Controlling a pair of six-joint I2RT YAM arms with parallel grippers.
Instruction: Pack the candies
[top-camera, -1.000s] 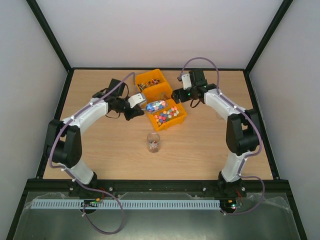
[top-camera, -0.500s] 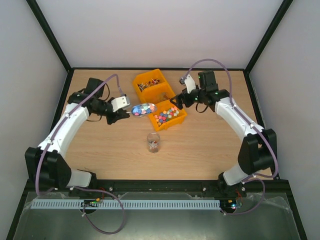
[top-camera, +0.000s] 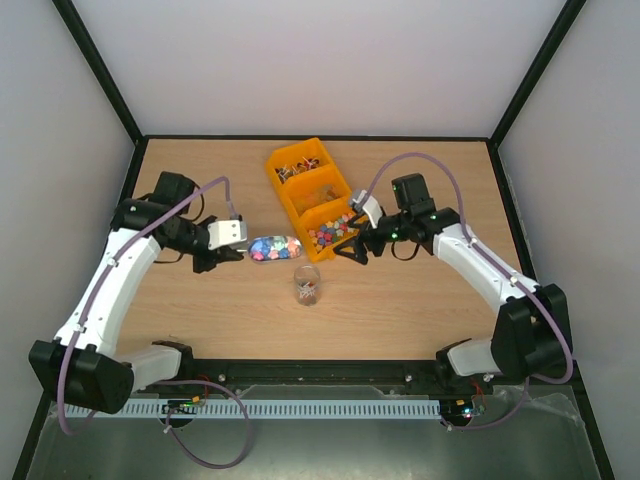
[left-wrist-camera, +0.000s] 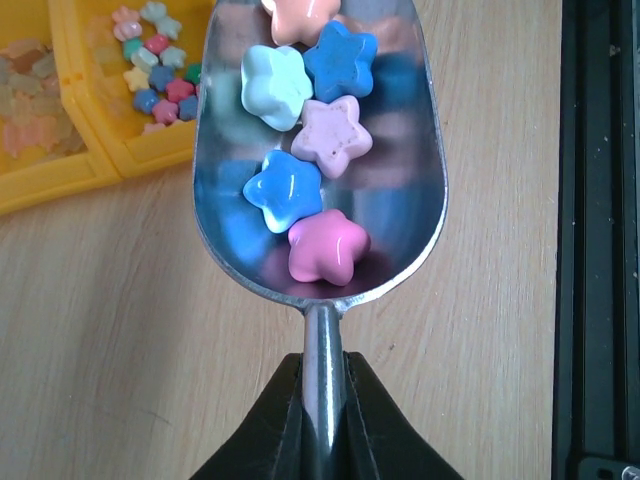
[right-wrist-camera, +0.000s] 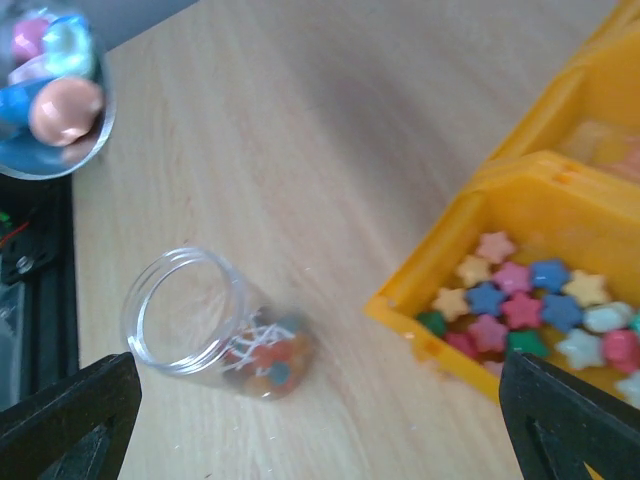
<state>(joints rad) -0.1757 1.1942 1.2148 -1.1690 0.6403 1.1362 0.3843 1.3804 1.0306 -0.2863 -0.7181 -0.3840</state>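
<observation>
Carried off the yellow bin (right-wrist-camera: 520, 170), the scoop (left-wrist-camera: 400, 180) of candies (left-wrist-camera: 300, 190) is now held beside the jar (top-camera: 307, 285), clamped in the left gripper (left-wrist-camera: 322, 400); the right gripper (top-camera: 352, 250) is spread, empty. Few are judged packed.

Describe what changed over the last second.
The left gripper, shut on the scoop of candies, drew it from over the bin toward the jar. The right gripper, open, swung nearer, along the bin's right side to its near corner. Jar and bin stayed put.

Clear jar (right-wrist-camera: 185, 318) on table (right-wrist-camera: 330, 150) between candy-filled scoop (right-wrist-camera: 40, 155) and yellow bin (right-wrist-camera: 420, 340) of star candies (right-wrist-camera: 530, 305)
</observation>
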